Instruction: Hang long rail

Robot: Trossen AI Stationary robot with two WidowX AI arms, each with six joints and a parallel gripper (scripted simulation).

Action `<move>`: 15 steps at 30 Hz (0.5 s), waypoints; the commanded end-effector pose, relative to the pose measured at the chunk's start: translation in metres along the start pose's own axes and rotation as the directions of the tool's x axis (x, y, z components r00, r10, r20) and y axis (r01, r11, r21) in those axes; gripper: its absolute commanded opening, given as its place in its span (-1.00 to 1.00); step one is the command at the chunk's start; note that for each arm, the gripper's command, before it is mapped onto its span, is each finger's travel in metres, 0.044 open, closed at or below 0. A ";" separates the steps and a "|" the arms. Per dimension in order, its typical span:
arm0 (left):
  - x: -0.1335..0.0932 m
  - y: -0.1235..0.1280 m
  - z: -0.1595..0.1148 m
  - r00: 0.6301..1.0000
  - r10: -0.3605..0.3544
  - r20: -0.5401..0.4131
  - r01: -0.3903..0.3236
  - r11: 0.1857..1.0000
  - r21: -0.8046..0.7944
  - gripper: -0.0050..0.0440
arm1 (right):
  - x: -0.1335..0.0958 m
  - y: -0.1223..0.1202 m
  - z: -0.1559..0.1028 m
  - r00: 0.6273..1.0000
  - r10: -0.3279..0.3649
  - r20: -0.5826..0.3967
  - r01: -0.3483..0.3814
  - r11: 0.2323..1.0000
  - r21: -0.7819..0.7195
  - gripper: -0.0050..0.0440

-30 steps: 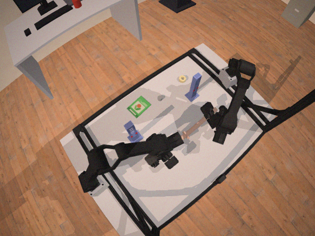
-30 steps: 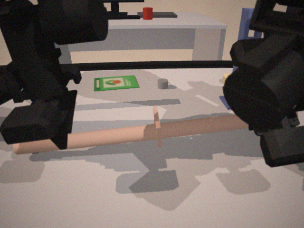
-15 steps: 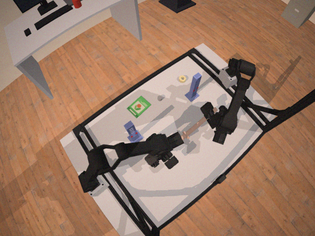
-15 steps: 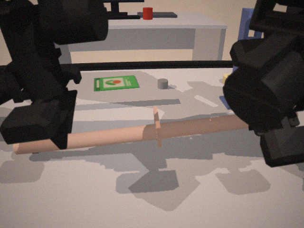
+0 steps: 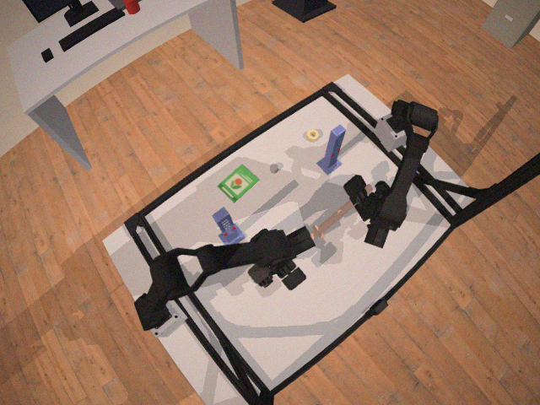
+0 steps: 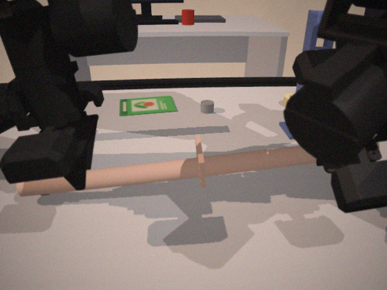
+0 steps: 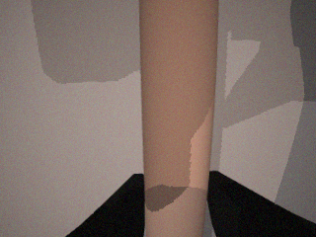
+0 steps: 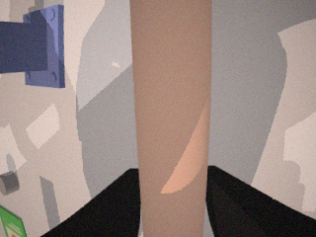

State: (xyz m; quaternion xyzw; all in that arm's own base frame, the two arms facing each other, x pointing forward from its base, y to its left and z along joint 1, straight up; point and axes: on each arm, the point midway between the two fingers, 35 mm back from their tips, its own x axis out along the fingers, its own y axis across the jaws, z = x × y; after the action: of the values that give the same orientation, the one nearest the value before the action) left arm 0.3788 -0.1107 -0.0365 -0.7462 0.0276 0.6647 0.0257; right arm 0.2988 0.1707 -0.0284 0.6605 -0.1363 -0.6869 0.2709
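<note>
The long tan rail lies low over the white table, with a thin cross piece near its middle. I cannot tell whether it touches the table. My left gripper is shut on one end of the rail. My right gripper is shut on the other end. A tall blue post with a red mark stands behind the right gripper. A shorter-looking blue post with red marks stands beside the left arm.
A green card, a small grey cylinder and a yellow ring lie at the back of the table. A black frame borders the table. A grey desk stands beyond it.
</note>
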 end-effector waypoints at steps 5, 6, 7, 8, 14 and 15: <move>-0.003 0.000 0.001 1.000 0.002 0.029 -0.002 1.000 0.001 -0.80 | 0.000 0.001 0.000 1.000 0.006 -0.019 -0.006 1.000 0.009 -0.80; -0.006 0.000 0.000 0.999 0.002 0.037 -0.002 1.000 0.000 -0.80 | 0.000 0.002 0.000 1.000 0.005 -0.026 -0.005 1.000 0.013 -0.80; -0.009 0.000 0.000 0.999 0.002 0.044 -0.002 1.000 0.000 -0.80 | 0.000 0.002 0.000 0.999 0.005 -0.033 -0.004 1.000 0.018 -0.80; -0.012 0.000 -0.001 0.999 0.001 0.052 -0.001 1.000 -0.001 -0.80 | 0.000 0.002 0.000 0.999 0.004 -0.041 -0.003 1.000 0.023 -0.80; -0.029 -0.001 -0.003 0.996 0.000 0.091 0.001 1.000 -0.003 -0.80 | 0.000 0.003 0.001 0.997 0.001 -0.078 0.002 0.999 0.049 -0.80; -0.030 -0.001 -0.003 0.996 0.000 0.093 0.001 1.000 -0.004 -0.80 | 0.000 0.003 0.001 0.997 0.001 -0.079 0.003 0.999 0.049 -0.80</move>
State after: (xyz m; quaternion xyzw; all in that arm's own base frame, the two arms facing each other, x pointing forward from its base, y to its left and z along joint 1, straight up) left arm 0.3773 -0.1098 -0.0144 -0.7185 0.0255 0.6945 0.0271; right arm 0.3000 0.1696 -0.0307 0.6884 -0.1424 -0.6611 0.2620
